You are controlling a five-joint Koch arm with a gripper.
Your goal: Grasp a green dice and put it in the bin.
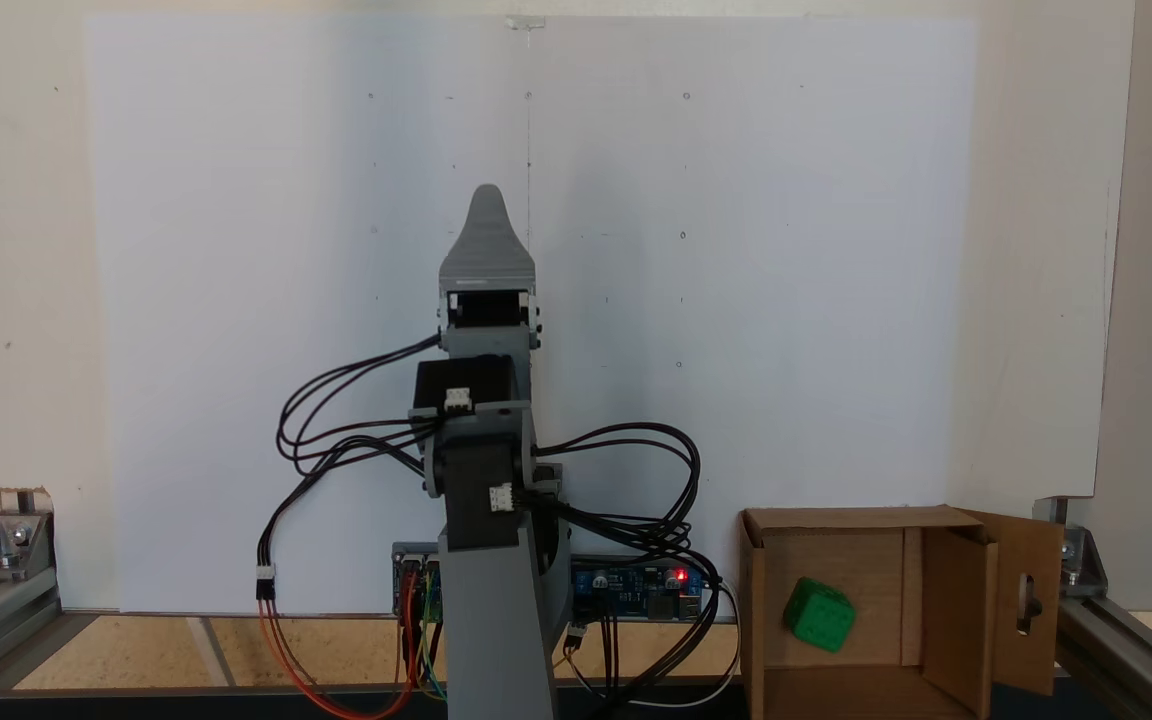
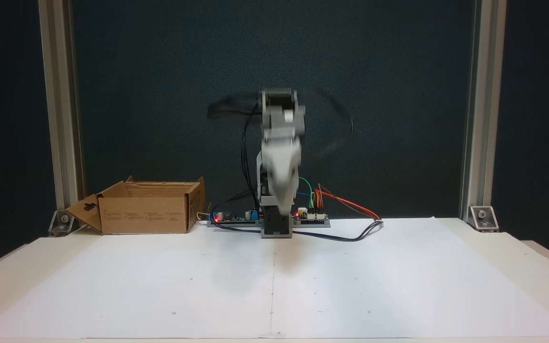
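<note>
The green dice (image 1: pixel 819 614) lies inside the bin (image 1: pixel 841 519), a brown cardboard box at the lower right of a fixed view. In another fixed view the bin (image 2: pixel 143 214) stands at the left, its walls hiding the dice. My gripper (image 1: pixel 487 200) is at mid-table, far from the bin, with nothing visible in it. Its jaws lie one behind the other, so only a single grey tip shows. Seen from the front, the gripper (image 2: pixel 282 206) hangs blurred, pointing down above the arm's base.
White paper (image 2: pixel 274 281) covers the table. A controller board (image 1: pixel 636 582) and looping cables (image 1: pixel 636 470) sit around the arm's base. Aluminium frame posts (image 2: pixel 60 114) stand at the table's corners. The bin's slotted flap (image 1: pixel 1029 600) hangs open.
</note>
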